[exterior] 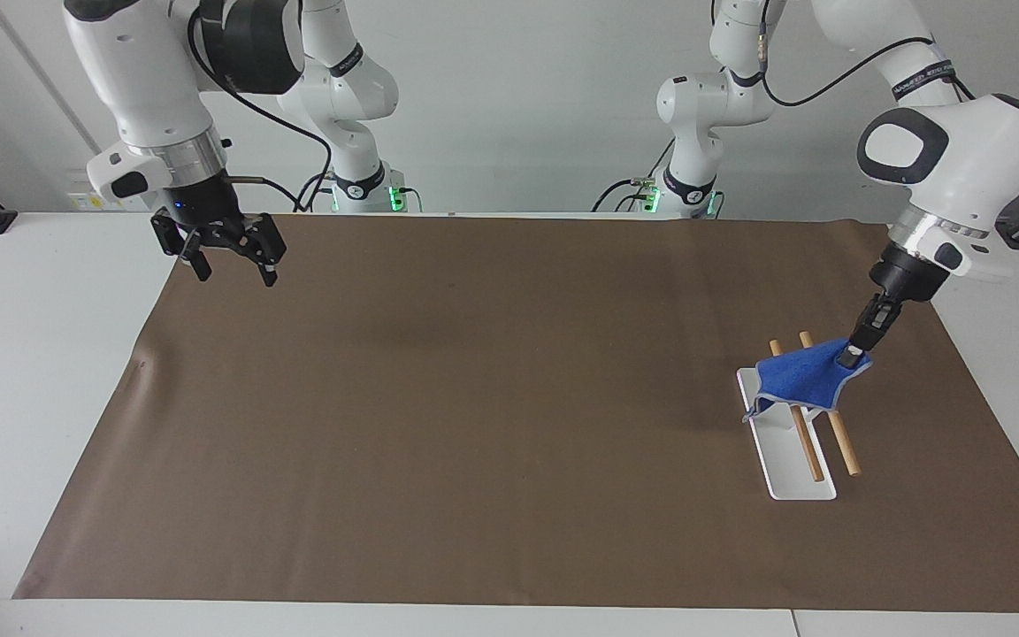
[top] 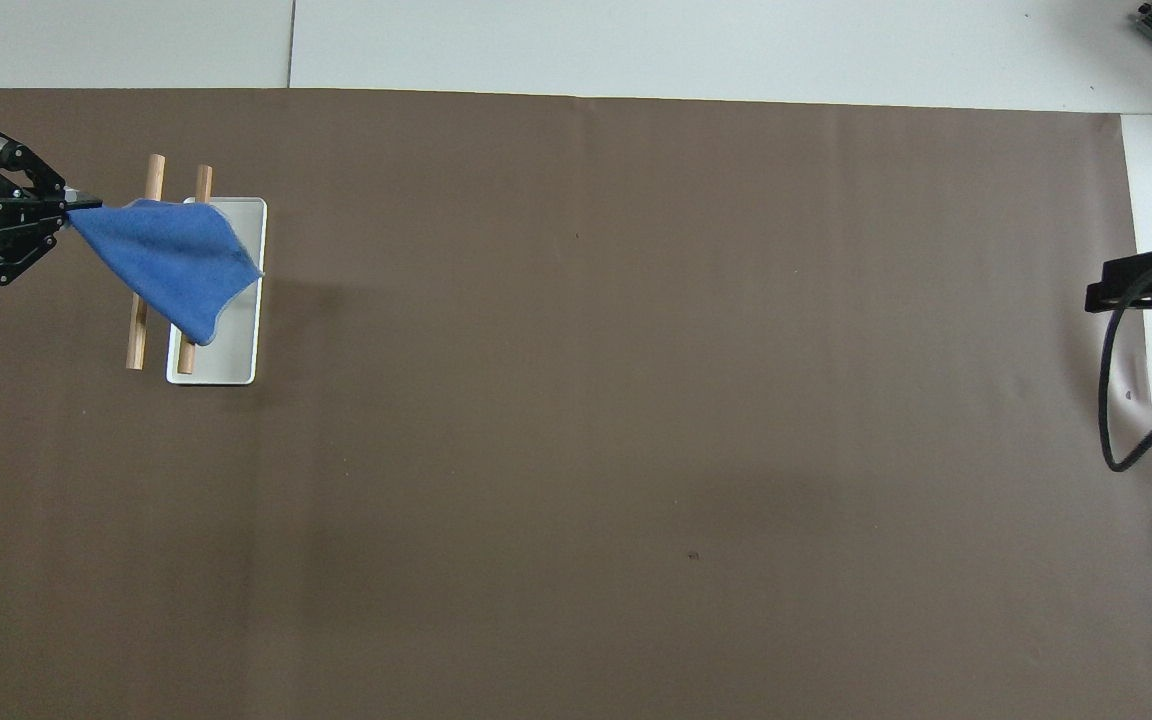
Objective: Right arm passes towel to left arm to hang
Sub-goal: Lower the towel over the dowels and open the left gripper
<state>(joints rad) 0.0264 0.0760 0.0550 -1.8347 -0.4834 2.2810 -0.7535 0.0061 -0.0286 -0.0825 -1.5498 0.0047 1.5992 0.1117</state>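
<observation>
The royal-blue towel [exterior: 800, 380] lies draped across the two wooden rods [exterior: 842, 445] of a small rack with a white base [exterior: 794, 482], at the left arm's end of the table. My left gripper [exterior: 853, 356] is shut on the towel's corner and holds it up just past the rod nearest the table's end. In the overhead view the towel [top: 174, 262] stretches from the left gripper [top: 66, 208] over both rods [top: 137, 335]. My right gripper [exterior: 235, 268] is open and empty, raised over the mat's edge at the right arm's end.
A brown mat [exterior: 492, 398] covers most of the white table [exterior: 41, 372]. The green-lit bases of my two white arms stand at the table's edge nearest the robots. A black cable [top: 1121, 400] hangs from the right arm's wrist.
</observation>
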